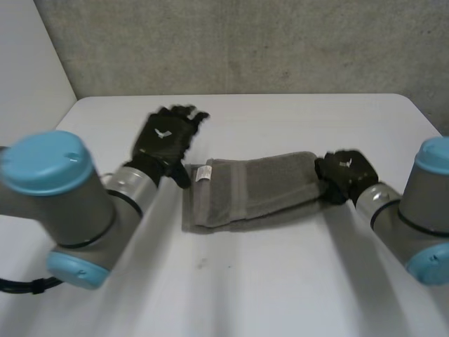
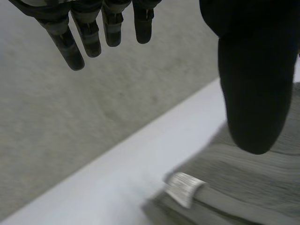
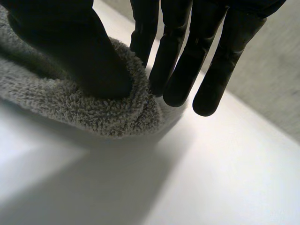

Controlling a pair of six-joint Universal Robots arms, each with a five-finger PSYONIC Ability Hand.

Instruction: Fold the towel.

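A grey towel (image 1: 252,186) lies folded into a long strip across the middle of the white table (image 1: 280,281), with a small white label (image 1: 203,173) at its left end. My left hand (image 1: 167,135) hovers just above and beyond that left end, open and holding nothing. In the left wrist view its fingers (image 2: 86,40) stick out straight against the grey wall, and its thumb is above the towel (image 2: 262,187) near the label (image 2: 183,187). My right hand (image 1: 349,174) is at the towel's right end. There the thumb (image 3: 79,51) presses into the folded end (image 3: 93,110), pinching it against the fingers (image 3: 180,70).
A grey wall (image 1: 245,42) rises behind the table's far edge. Bare tabletop lies in front of the towel and on both sides of it. Both arms reach in from the near corners.
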